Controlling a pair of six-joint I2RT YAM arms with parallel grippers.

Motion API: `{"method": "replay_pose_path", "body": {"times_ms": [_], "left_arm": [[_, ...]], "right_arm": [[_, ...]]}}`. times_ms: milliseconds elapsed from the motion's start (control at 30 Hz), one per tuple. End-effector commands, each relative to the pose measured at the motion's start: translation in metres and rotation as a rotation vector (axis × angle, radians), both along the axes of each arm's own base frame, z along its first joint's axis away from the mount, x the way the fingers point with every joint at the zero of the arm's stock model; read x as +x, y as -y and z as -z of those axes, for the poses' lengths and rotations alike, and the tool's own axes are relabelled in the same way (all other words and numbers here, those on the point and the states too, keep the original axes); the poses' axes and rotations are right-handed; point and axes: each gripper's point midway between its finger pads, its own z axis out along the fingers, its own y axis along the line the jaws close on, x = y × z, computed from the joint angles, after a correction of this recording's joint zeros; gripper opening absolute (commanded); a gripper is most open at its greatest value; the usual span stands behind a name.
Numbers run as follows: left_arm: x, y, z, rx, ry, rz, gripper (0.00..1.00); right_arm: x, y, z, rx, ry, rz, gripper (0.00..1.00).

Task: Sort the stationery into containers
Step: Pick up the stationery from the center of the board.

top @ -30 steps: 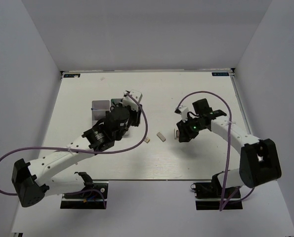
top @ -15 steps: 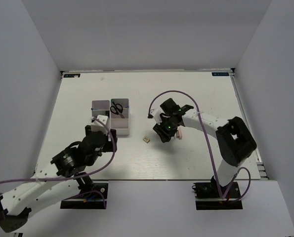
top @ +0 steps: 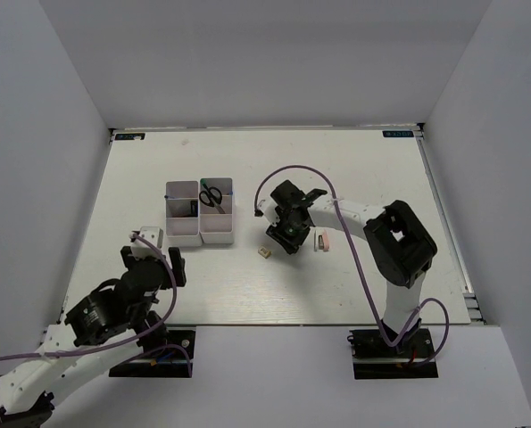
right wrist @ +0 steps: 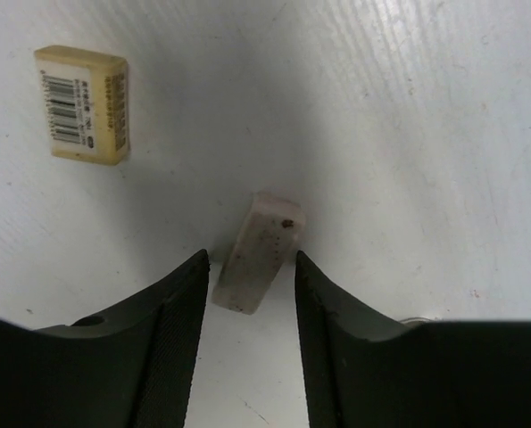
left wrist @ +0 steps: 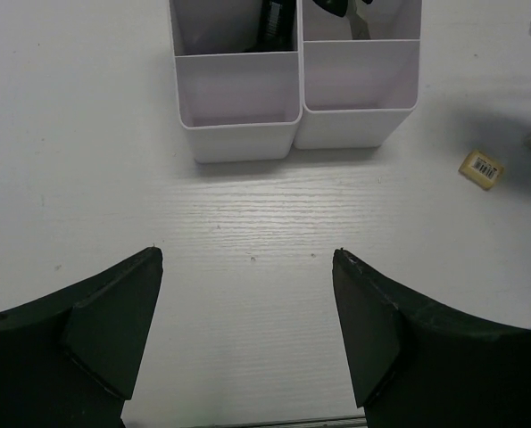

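Right gripper (right wrist: 252, 256) stands partly spread, its fingers flanking a pale eraser (right wrist: 265, 234) on the table (top: 381, 285), not clamped. A barcoded yellow eraser (right wrist: 82, 105) lies at its 8 o'clock and a pink stapler (top: 319, 241) at 3 o'clock. The containers (left wrist: 238, 134), holding scissors (top: 211, 194), are at 9 o'clock. Left gripper (left wrist: 247, 254), at 7 o'clock of them, gapes wide and empty.
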Motion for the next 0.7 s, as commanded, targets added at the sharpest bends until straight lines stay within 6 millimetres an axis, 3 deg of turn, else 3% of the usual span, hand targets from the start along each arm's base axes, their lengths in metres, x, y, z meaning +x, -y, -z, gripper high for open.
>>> {"method": "replay_pose_path", "body": {"times_ms": [0, 67, 100, 167, 200, 300, 467, 500, 567, 633, 667], "left_arm": [[-0.001, -0.008, 0.001, 0.001, 0.011, -0.029, 0.87], [-0.001, -0.008, 0.003, 0.002, 0.007, -0.031, 0.87], [-0.001, -0.007, 0.002, -0.007, 0.012, -0.03, 0.87], [-0.001, -0.008, 0.004, -0.004, 0.009, -0.036, 0.87], [-0.001, -0.009, 0.004, -0.008, 0.01, -0.039, 0.86], [-0.001, -0.011, 0.004, -0.009, 0.016, -0.049, 0.86], [-0.001, -0.016, 0.005, -0.022, 0.03, -0.082, 0.85], [-0.001, -0.017, 0.005, -0.032, 0.033, -0.092, 0.85], [-0.001, -0.022, 0.004, -0.036, 0.043, -0.122, 0.85], [-0.001, -0.027, 0.001, -0.052, 0.06, -0.148, 0.83], [-0.002, -0.031, 0.003, -0.039, 0.058, -0.161, 0.82]], "right_arm": [[-0.002, 0.008, 0.015, -0.053, -0.018, 0.009, 0.46], [-0.002, 0.012, 0.019, -0.073, -0.01, 0.013, 0.38], [-0.007, 0.018, 0.025, -0.091, -0.019, 0.008, 0.24], [-0.011, 0.023, 0.028, -0.109, -0.015, -0.004, 0.13], [-0.012, 0.025, 0.025, -0.106, -0.011, -0.005, 0.03], [-0.013, 0.022, 0.011, -0.082, -0.001, -0.031, 0.0], [-0.016, -0.018, -0.076, 0.103, 0.061, -0.191, 0.0], [-0.005, -0.043, -0.115, 0.199, 0.121, -0.245, 0.0], [-0.02, -0.061, -0.131, 0.241, 0.092, -0.342, 0.0], [-0.016, -0.092, -0.165, 0.318, 0.161, -0.45, 0.0], [-0.013, -0.106, -0.172, 0.355, 0.201, -0.511, 0.0]]}}
